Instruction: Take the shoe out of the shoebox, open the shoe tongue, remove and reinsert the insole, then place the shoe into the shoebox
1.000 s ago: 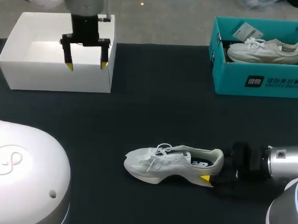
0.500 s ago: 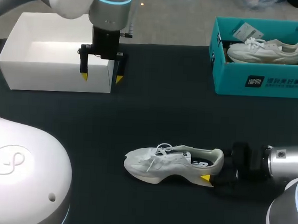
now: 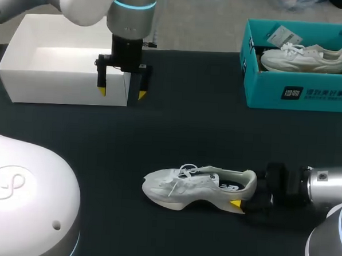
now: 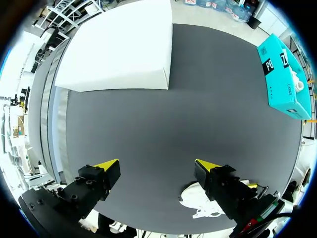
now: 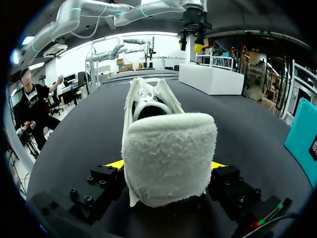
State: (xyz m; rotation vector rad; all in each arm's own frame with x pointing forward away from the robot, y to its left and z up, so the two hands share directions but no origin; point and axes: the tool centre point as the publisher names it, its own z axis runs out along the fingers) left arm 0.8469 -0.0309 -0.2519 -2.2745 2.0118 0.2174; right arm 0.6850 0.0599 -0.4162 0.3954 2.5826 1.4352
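Note:
A white shoe [image 3: 196, 186] lies on its sole on the black table, toe to the left, laces and tongue up. My right gripper [image 3: 243, 202] is shut on its heel. In the right wrist view the padded heel [image 5: 168, 158] fills the space between the two fingers, with a yellow tip [image 5: 115, 164] showing on each side. My left gripper [image 3: 120, 92] hangs open over the right front corner of the white box [image 3: 60, 62], with nothing between its fingers. From the left wrist view [image 4: 157, 164] the shoe [image 4: 198, 207] shows partly behind one finger.
A teal shoebox [image 3: 299, 92] stands at the back right with another white shoe [image 3: 304, 57] and a tag inside it. The white box [image 4: 124, 49] and the teal shoebox [image 4: 282, 79] also appear in the left wrist view. Black tabletop lies between the boxes and the shoe.
My left arm has moved right and forward, from above the white box's inside to its right front corner. The right arm and the shoe have stayed still.

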